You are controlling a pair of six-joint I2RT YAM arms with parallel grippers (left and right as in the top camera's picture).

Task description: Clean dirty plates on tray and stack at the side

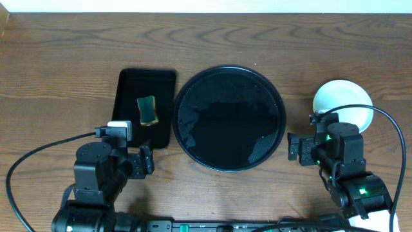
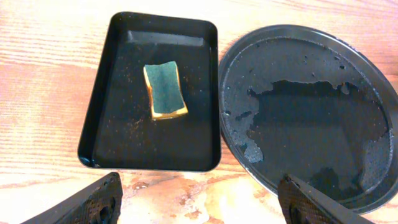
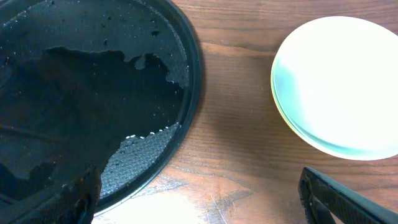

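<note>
The round black tray [image 1: 228, 118] sits mid-table, wet and streaked, with no plate on it; it also shows in the left wrist view [image 2: 311, 112] and the right wrist view [image 3: 93, 93]. The plates [image 1: 343, 103] stand stacked on the wood to its right, and the top one [image 3: 339, 84] is pale and clean, with a blue-green and a yellowish rim showing beneath. My left gripper [image 1: 135, 154] [image 2: 199, 208] hangs open over bare wood in front of the small rectangular tray. My right gripper [image 1: 308, 145] [image 3: 205, 205] is open over the wood between tray and plates, holding nothing.
A rectangular black tray [image 1: 126, 96] [image 2: 99, 99] lies left of the round one. A yellow-and-green sponge [image 1: 147, 110] [image 2: 165, 91] rests in it. Black cables loop from both arms along the table's near side.
</note>
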